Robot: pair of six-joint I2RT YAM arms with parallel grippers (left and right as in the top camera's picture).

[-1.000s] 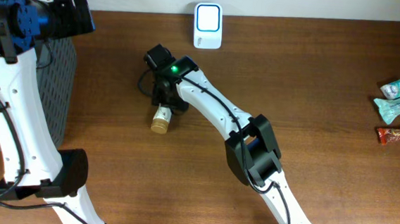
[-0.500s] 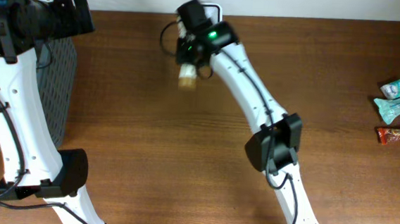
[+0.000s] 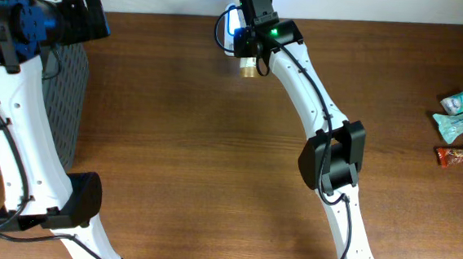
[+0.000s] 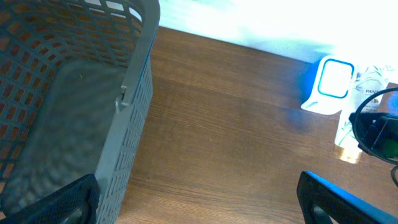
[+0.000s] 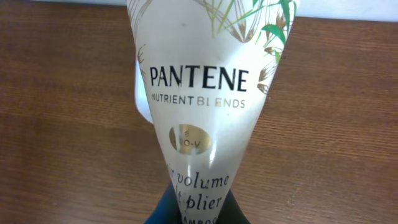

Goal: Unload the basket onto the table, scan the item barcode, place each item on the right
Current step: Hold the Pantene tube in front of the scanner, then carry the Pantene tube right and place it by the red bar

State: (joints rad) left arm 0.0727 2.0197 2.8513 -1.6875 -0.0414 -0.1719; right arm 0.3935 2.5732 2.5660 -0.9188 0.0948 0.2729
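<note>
- Left jaws stand wide apart above the wall of the grey basket point(image 4: 134, 118), which sits at the 9 o'clock edge of the counter point(image 3: 172, 158).
- The white scanner point(image 4: 333, 84) stands at 12 o'clock, glowing blue.
- Right jaws are clamped on the Pantene bottle point(image 5: 199, 93), held just beside the scanner, its gold cap point(image 3: 249, 68) pointing toward 6 o'clock.
- Snack packets point(image 3: 461, 121) lie near the 3 o'clock edge.
</note>
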